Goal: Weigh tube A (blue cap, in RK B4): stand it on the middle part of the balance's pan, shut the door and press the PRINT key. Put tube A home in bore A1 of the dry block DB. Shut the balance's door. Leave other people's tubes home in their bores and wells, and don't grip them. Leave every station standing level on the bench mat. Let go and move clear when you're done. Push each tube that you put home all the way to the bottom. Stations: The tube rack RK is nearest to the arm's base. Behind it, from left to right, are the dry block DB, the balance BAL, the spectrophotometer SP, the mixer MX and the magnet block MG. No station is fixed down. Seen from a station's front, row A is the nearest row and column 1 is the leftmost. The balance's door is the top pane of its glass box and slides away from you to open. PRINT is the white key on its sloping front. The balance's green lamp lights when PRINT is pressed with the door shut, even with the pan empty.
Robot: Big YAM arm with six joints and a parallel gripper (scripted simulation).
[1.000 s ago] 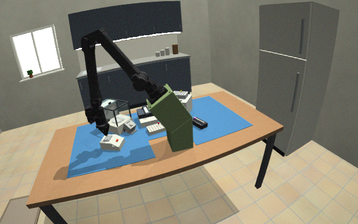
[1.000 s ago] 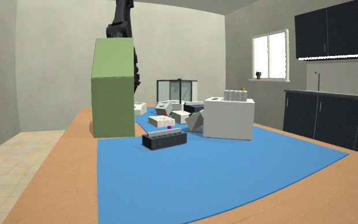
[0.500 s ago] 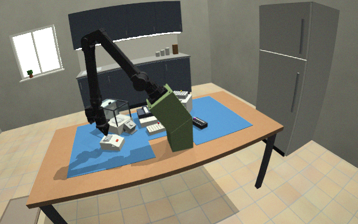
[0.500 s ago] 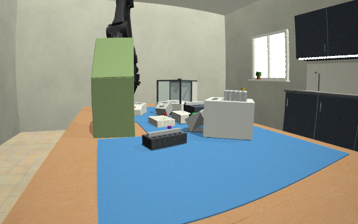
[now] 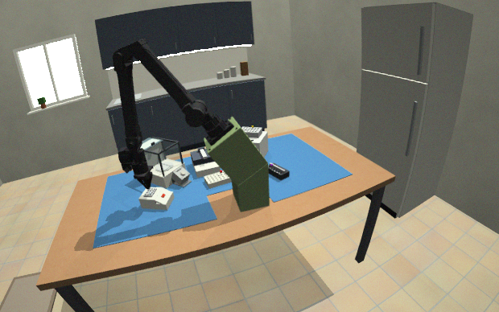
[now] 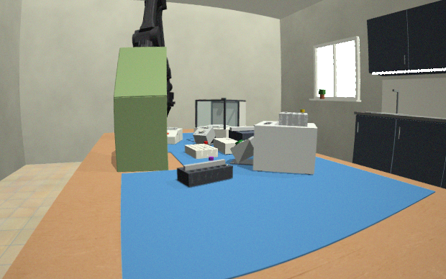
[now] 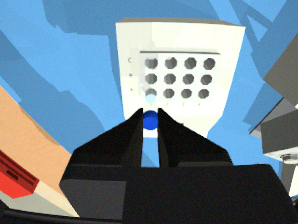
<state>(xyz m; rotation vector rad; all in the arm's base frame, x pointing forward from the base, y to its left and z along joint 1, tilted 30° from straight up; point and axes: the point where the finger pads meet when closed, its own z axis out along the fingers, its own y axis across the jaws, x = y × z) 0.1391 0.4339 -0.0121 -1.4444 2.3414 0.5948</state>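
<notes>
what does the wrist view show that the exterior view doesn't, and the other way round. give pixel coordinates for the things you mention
Only the wrist view shows the blue-capped tube (image 7: 150,120) between the black tool's fingertips, and the dark round bores in the white dry block's top.

Only the exterior view shows the tall green box-shaped pedestal (image 6: 141,133), the black magnet block with a purple cap above it (image 6: 205,175) and the white-framed window (image 6: 336,68).

Both show the white dry block (image 7: 175,37) (image 6: 175,136), partly hidden in each, and the blue bench mat (image 7: 80,45) (image 6: 270,216).

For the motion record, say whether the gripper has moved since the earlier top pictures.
No visible shift: in the top view, the gripper stays at the dry block's rear edge.
</notes>
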